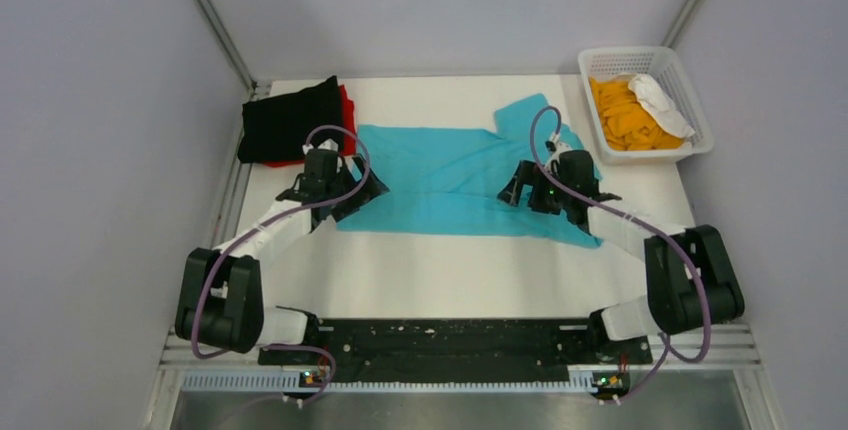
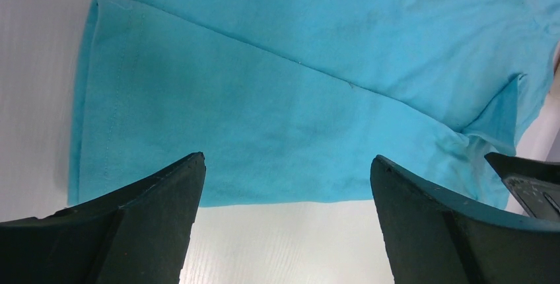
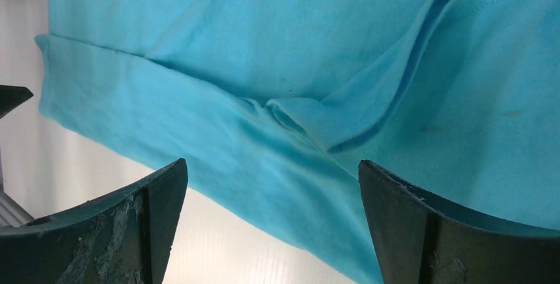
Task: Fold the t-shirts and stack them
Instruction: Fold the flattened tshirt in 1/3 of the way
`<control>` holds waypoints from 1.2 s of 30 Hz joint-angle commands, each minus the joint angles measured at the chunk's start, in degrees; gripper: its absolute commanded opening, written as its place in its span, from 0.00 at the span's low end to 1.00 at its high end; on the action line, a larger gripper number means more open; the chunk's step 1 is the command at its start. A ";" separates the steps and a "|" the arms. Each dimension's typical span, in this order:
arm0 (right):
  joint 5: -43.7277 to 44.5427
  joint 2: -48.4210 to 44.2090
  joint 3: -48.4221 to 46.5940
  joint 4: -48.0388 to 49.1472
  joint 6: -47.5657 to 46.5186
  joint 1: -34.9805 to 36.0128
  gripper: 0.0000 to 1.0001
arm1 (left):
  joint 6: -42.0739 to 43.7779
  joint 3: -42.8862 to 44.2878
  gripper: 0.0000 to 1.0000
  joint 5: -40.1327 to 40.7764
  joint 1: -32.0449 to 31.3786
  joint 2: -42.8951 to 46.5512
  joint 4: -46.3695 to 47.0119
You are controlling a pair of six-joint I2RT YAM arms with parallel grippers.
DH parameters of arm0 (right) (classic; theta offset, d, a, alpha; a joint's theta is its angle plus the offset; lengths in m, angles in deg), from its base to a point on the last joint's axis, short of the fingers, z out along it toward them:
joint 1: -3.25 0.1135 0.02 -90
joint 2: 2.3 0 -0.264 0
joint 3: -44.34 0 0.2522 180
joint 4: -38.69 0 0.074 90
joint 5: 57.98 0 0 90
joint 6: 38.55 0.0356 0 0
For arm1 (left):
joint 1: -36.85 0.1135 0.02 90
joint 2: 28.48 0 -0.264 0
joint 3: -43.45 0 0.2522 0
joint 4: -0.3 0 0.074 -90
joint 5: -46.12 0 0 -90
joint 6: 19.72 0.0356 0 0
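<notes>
The turquoise-blue t-shirt [image 1: 450,175] lies spread on the white table, its near long side folded over; it also shows in the left wrist view [image 2: 277,92] and the right wrist view [image 3: 277,66]. A folded black t-shirt [image 1: 290,120] lies on a red one [image 1: 347,105] at the back left. Orange cloth [image 1: 625,115] lies in the basket. My left gripper [image 1: 352,193] is open and empty above the blue shirt's left near edge [image 2: 287,165]. My right gripper [image 1: 528,190] is open and empty above its right part [image 3: 274,172].
A white lattice basket [image 1: 695,100] stands at the back right, with a white cloth [image 1: 660,100] on the orange cloth. Metal frame posts and grey walls close in the table. Bare white table [image 1: 450,270] lies between the shirt and the arm bases.
</notes>
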 commanded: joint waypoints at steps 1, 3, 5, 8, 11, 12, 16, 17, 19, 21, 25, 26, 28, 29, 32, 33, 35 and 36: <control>-1.43 8.64 -7.72 5.46 0.41 0.21 0.98 | 1.80 0.48 0.99 0.58 0.11 1.28 2.68; -1.17 13.46 -11.88 5.22 0.85 0.38 0.97 | 1.97 1.12 0.99 1.26 0.19 1.05 1.87; -0.56 17.35 -15.65 7.79 1.36 0.65 0.97 | 2.25 1.20 0.99 1.80 0.19 1.16 1.50; 2.05 22.68 -23.74 4.58 0.97 1.03 0.97 | 2.87 1.70 0.99 3.08 0.19 1.17 0.55; 5.15 23.75 -27.18 1.08 -0.36 2.11 0.96 | 3.12 2.29 0.99 4.02 0.19 1.47 -0.53; 6.57 22.93 -26.41 0.39 -0.60 2.44 0.96 | 3.29 2.49 0.99 3.86 0.19 1.53 -0.38; 13.86 14.61 -19.16 -2.15 -0.24 2.87 0.97 | 3.46 3.23 0.99 -1.25 -0.01 0.99 2.82; 14.69 11.55 -16.53 -2.33 -0.14 2.89 0.97 | 3.25 3.59 0.99 -2.66 -0.22 0.25 4.09; 15.92 5.51 -10.96 -2.65 0.61 2.90 0.99 | 2.84 5.09 0.99 -5.20 -1.18 -2.17 5.98; 15.60 0.95 -5.61 -1.46 0.67 2.89 0.99 | 2.68 7.57 0.99 -5.64 -2.62 -5.44 7.02; 12.41 0.47 -1.14 1.63 -0.91 2.82 0.99 | 2.65 12.43 0.99 -5.33 -4.65 -13.31 6.75; 11.80 1.48 -1.45 1.51 -1.14 2.78 0.99 | 2.53 13.09 0.99 -5.68 -4.80 -15.09 6.81; 11.68 3.64 -1.37 2.79 -0.63 2.82 0.99 | 1.92 13.72 0.99 -5.85 -5.15 -18.80 6.66; 11.66 4.64 -1.41 2.67 -0.22 2.78 0.99 | 1.72 13.63 0.99 -5.92 -5.29 -19.94 6.57; 12.84 5.25 -0.11 0.08 1.54 2.78 0.97 | 0.60 11.80 0.99 -6.35 -5.78 -21.49 4.71; 13.78 4.56 0.61 -1.28 1.73 2.75 0.97 | 0.38 10.47 0.99 -6.02 -6.37 -21.13 4.35; 16.83 1.20 2.46 -5.42 1.76 2.78 0.97 | -0.95 7.64 0.99 -4.42 -7.58 -19.75 2.66; 18.00 -0.60 3.14 -8.09 1.84 2.82 0.98 | -1.87 5.67 0.99 -3.58 -8.35 -18.64 2.13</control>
